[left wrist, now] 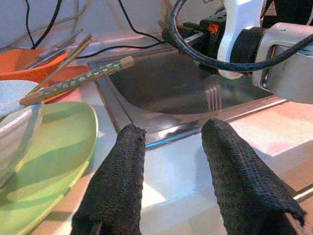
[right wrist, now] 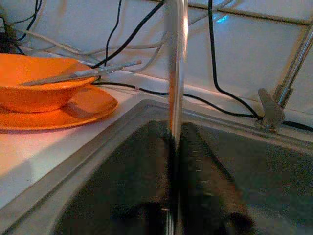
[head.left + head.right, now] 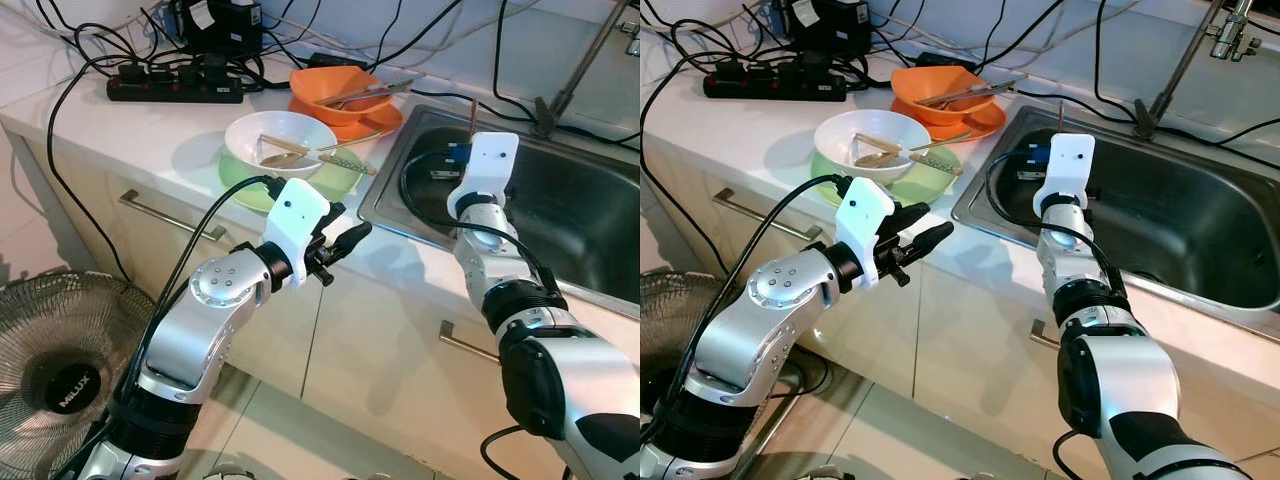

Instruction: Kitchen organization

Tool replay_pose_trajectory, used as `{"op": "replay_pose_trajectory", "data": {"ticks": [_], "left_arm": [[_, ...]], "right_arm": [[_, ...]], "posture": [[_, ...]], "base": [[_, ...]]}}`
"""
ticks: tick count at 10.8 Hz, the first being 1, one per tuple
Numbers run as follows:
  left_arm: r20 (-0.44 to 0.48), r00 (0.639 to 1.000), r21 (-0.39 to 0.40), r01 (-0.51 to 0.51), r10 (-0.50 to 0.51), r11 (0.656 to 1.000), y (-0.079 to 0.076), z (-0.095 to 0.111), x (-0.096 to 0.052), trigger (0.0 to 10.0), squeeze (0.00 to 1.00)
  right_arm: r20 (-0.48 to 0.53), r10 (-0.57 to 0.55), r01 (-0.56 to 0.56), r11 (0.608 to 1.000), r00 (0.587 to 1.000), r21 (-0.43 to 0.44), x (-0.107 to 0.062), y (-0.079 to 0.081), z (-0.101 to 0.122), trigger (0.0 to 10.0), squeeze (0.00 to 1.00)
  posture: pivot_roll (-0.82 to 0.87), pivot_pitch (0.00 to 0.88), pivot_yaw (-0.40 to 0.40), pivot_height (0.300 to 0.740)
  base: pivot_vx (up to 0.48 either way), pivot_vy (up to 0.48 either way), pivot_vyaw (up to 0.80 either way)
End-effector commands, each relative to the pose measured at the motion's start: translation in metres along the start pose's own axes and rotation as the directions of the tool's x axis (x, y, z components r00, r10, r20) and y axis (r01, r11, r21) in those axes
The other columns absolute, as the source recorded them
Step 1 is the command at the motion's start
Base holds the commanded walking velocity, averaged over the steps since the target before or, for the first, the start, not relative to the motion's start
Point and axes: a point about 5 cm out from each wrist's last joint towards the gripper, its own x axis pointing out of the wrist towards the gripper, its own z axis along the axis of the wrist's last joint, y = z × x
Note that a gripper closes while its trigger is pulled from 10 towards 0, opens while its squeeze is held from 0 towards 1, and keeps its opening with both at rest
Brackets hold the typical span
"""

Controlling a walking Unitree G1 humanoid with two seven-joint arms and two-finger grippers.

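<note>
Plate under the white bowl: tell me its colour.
Light green. The plate shows best in the left wrist view, beneath the white bowl.

A black power strip (image 3: 175, 88) with tangled cables lies on the counter; a fan (image 3: 70, 375) stands below.

My left gripper (image 3: 345, 243) hovers off the white countertop's (image 3: 150, 125) front edge. Ahead of it: a green plate (image 3: 250, 180) carrying a white bowl. Beyond: an orange plate (image 3: 370, 122) carrying an orange bowl, and a black power strip (image 3: 175, 88).
</note>
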Motion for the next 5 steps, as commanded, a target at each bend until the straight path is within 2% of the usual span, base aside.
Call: {"op": "replay_pose_trajectory", "data": {"ticks": [1,2,5], "left_arm": [[0.01,1.0,0.001,0.004,-0.004,1.0,-0.0028,0.0026,-0.0004,10.0,0.0],[0.012,1.0,0.002,0.006,-0.006,1.0,-0.0031,0.0028,0.0001,10.0,0.0],[0.012,1.0,0.005,0.0,0.0,1.0,-0.0033,0.0026,-0.0005,10.0,0.0]], "right_arm": [[0.023,-0.013,0.014,1.0,1.0,-0.026,0.0035,-0.0058,0.0069,10.0,0.84],[0.019,-0.015,0.015,0.999,1.0,-0.028,0.0038,-0.0064,0.0068,10.0,0.0],[0.015,-0.003,0.003,1.0,1.0,-0.016,0.0035,-0.004,0.006,10.0,0.0]], "posture": [[0.14,0.043,-0.106,0.74],[0.14,0.04,-0.103,0.74],[0.14,0.043,-0.106,0.74]], "base": [[0.0,0.0,0.0],[0.0,0.0,0.0],[0.0,0.0,0.0]]}}
